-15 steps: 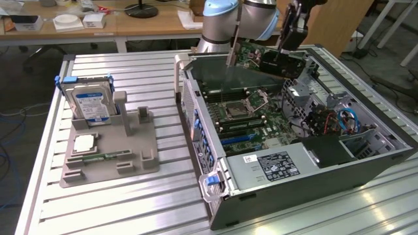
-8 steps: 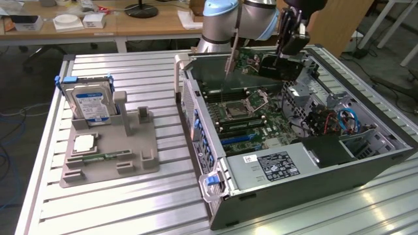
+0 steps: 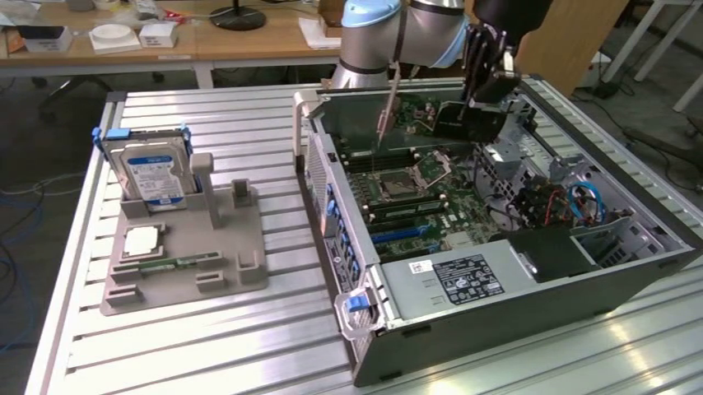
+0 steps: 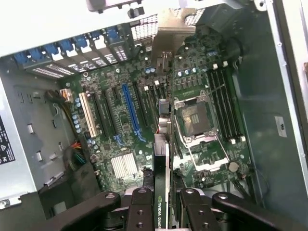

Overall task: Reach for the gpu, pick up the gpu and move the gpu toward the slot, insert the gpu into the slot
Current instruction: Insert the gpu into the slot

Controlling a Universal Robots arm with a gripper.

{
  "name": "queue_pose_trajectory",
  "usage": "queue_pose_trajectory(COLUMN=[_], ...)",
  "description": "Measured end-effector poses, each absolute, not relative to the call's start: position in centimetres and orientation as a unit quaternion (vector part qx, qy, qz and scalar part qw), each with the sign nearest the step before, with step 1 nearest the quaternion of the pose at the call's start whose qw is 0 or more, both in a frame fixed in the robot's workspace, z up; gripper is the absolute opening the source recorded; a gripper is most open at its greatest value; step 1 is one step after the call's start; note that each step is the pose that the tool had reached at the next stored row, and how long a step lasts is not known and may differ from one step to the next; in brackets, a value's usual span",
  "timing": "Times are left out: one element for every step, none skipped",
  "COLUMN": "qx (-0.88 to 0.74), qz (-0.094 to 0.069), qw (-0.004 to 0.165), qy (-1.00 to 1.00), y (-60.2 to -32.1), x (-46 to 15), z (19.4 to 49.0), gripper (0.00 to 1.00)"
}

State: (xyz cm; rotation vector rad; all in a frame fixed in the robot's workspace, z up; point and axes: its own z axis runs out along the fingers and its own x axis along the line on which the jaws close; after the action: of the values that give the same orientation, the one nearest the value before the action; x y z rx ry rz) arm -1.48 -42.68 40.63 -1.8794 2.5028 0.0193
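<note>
Black two-finger gripper [image 4: 166, 211] clamped on gpu [image 4: 161, 163], thin green-and-black card with silver end bracket, held edge-on between fingers. Card hangs upright over green motherboard [image 4: 120, 144] inside open grey computer case [image 3: 528, 280], near long blue plastic slot [image 4: 129, 108], not seated.

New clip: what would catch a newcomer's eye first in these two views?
The open computer case at the exterior view's right, its green motherboard laid bare. Over it the fingers clamp the gpu edge-on. At the exterior view's left, a blue-labelled hard drive stands in a grey holder.
</note>
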Motion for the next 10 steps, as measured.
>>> queue_pose_trajectory(qx=[-0.602, -0.604, -0.606, -0.607, -0.609, -0.612, -0.617, -0.623, -0.630, -0.636], qz=[0.006, 0.006, 0.006, 0.006, 0.006, 0.006, 0.006, 0.006, 0.006, 0.006], qw=[0.006, 0.006, 0.006, 0.006, 0.006, 0.006, 0.006, 0.006, 0.006, 0.006], qy=[0.798, 0.797, 0.796, 0.794, 0.793, 0.791, 0.787, 0.782, 0.777, 0.771], y=[-42.8, -42.9, -42.9, -43.0, -43.1, -43.2, -43.2, -43.2, -43.2, -43.2], x=[-1.5, -1.5, -1.5, -1.5, -1.5, -1.5, -1.5, -1.5, -1.5, -1.5], z=[40.5, 40.3, 40.1, 39.9, 39.7, 39.6, 39.5, 39.4, 39.3, 39.2], gripper=[0.26, 0.26, 0.26, 0.26, 0.26, 0.26, 0.26, 0.26, 0.26, 0.26])
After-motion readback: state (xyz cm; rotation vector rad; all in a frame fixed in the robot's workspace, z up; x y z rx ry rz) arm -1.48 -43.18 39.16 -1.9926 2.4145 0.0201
